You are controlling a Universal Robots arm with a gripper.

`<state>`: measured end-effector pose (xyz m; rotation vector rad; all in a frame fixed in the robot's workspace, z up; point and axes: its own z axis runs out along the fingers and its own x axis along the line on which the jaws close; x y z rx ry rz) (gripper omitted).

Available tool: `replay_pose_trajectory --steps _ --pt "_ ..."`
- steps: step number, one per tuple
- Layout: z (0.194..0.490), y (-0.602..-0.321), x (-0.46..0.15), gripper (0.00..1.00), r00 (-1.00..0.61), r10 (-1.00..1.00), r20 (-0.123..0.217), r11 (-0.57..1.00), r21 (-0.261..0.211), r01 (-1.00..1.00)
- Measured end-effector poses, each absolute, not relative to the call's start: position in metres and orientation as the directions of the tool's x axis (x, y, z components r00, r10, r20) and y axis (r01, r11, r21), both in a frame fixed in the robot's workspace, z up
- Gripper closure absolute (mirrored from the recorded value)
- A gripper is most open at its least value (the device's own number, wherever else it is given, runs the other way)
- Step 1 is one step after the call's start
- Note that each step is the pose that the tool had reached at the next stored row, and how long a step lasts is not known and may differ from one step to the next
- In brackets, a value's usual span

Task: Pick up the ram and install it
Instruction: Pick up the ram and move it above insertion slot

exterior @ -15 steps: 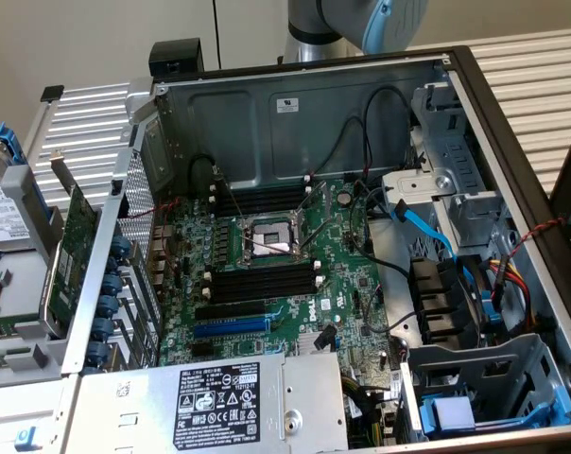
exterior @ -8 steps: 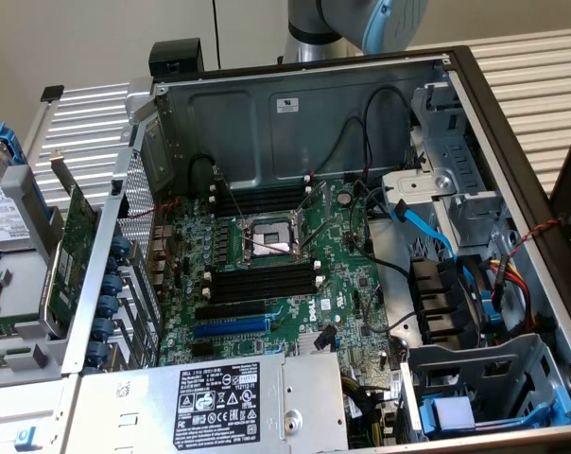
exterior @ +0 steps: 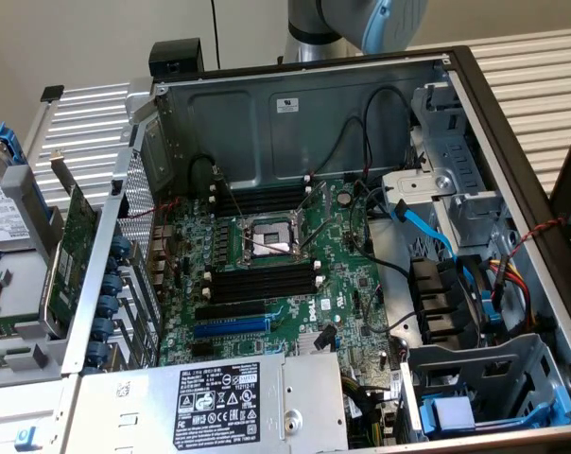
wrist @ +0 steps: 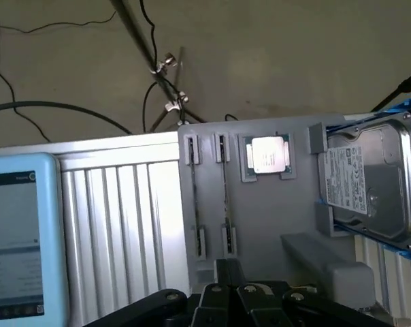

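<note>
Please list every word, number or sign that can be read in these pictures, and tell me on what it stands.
"DELL", probably: white print on the motherboard.
Black label on the power supply: white print and signs, too small to read.
White sticker on the case wall: too small.
Label on the hard drive: blurred, unreadable.
Processor: print blurred.
Tablet screen: text lines blurred.

My workbench is a ribbed, pale metal table (exterior: 87,123) set before a plain beige wall (exterior: 77,38). Past its edge, my floor (wrist: 294,54) is dull brown, crossed by black cables (wrist: 49,103) and 1 dark stand pole (wrist: 141,39).
</note>
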<state>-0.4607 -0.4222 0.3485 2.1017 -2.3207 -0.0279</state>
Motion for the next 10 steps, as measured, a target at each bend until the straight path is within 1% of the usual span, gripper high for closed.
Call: replay_pose_trajectory --steps 10 --pt "0.337 -0.422 -0.472 0.89 -0.030 -1.000 -0.004 0.030 0.018 -0.999"
